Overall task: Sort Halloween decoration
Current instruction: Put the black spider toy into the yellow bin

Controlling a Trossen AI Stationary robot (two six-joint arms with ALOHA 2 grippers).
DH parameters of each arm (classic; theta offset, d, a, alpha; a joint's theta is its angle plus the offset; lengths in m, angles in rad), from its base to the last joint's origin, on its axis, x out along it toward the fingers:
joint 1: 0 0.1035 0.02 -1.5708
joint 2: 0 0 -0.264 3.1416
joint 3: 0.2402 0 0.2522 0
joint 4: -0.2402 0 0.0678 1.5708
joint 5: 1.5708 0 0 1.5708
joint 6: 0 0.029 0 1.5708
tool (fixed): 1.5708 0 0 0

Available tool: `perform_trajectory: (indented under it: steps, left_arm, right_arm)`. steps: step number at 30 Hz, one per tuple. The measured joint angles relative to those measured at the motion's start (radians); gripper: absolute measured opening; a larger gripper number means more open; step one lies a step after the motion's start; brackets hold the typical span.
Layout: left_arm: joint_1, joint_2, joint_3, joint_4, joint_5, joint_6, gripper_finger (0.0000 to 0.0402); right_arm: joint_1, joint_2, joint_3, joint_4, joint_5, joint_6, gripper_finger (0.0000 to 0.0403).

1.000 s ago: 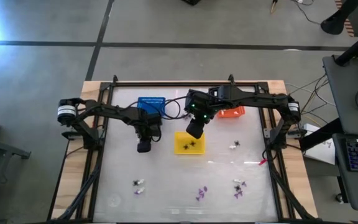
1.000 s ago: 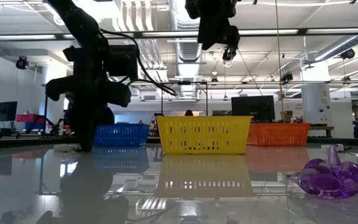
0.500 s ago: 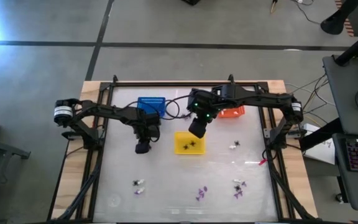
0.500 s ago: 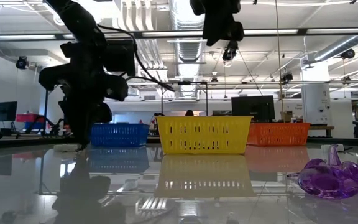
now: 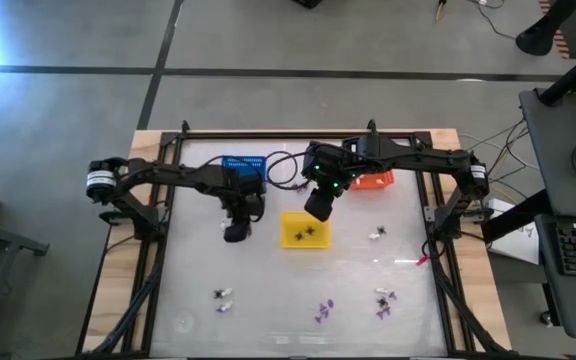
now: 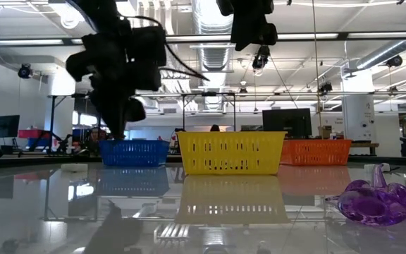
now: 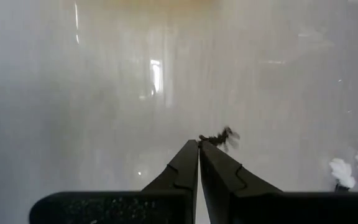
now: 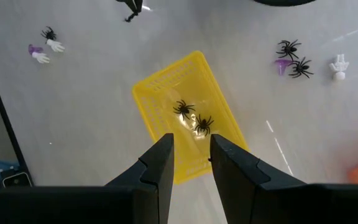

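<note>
My left gripper hangs above the table between the blue basket and the yellow basket, shut on a tiny black spider. My right gripper stands high over the yellow basket, open, with nothing between its fingers. Two black spiders lie on that basket's floor. More trinkets lie on the table toward its near edge: a white and black pair, purple ones and a mixed cluster. My left gripper pinches the black spider between its two fingertips, right at their free ends. Most of the spider's body and legs stick out to one side of the tips. The fingers slant steeply down from above. The spider is lifted clear of the table.
An orange basket stands at the far right beside the right arm. A white trinket lies right of the yellow basket. In the low view a purple trinket sits close to the camera. A dark frame borders the table.
My left gripper has risen from the table surface with the black spider between its shut tips, lifting it clear, and its wrist has tipped a little. My right gripper has kept still over the yellow basket.
</note>
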Motion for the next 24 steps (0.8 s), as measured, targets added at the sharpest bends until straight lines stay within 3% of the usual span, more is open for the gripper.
perform_trajectory:
  steps: [15,24]
  left_arm:
    - [0.0,-0.001,0.201,0.002,0.0,0.047,0.0]
    - [0.0,0.063,0.302,0.005,-0.001,0.074,0.0]
  right_arm:
    - [0.0,0.0,0.0,-0.004,0.0,0.0,0.0098]
    - [0.0,-0.035,0.0,-0.142,0.002,0.007,0.0098]
